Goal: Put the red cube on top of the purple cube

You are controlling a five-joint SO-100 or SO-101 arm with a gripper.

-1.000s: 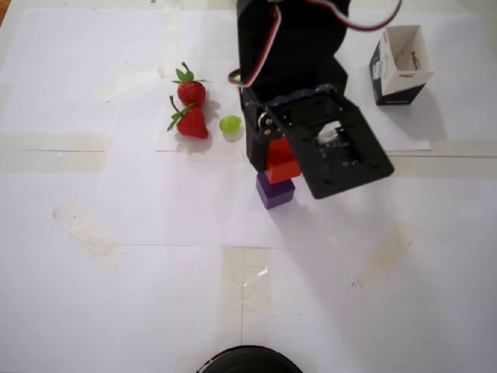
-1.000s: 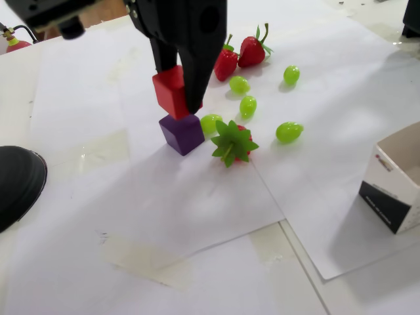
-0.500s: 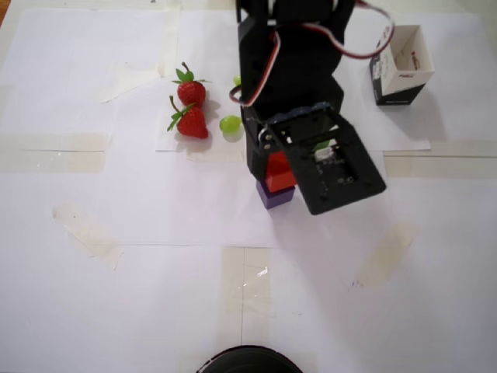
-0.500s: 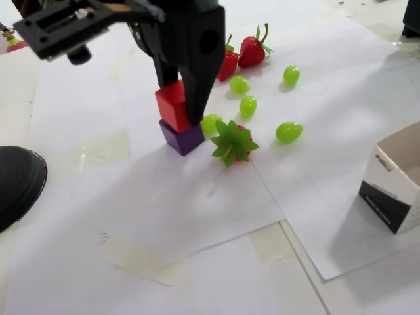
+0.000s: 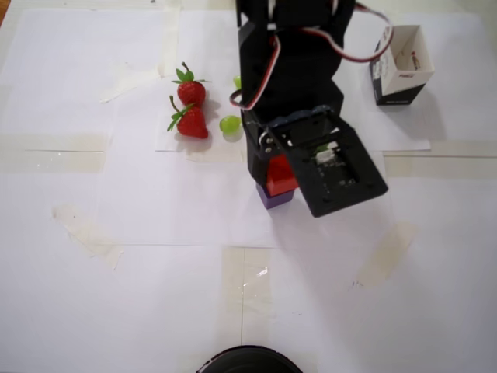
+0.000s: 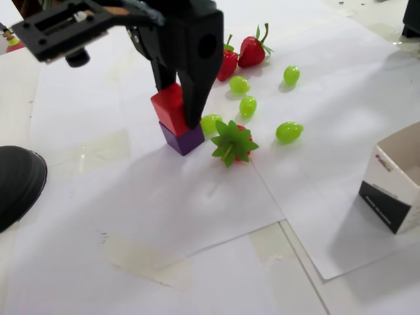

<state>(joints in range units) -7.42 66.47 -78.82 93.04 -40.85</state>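
Resting on the purple cube [image 6: 182, 138], the red cube [image 6: 168, 109] looks seated but slightly tilted in the fixed view. Gripper [image 6: 181, 111] is clamped on it, not released. Left: let go and lift clear. Beyond, strawberries [image 6: 239, 56] and grapes [image 6: 247, 105] lie untouched.

Straight-down overhead view, nearer low oblique fixed view.

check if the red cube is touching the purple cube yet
Touching. In the fixed view the red cube rests directly on the purple cube with no gap between them, and the gripper is clamped on it.
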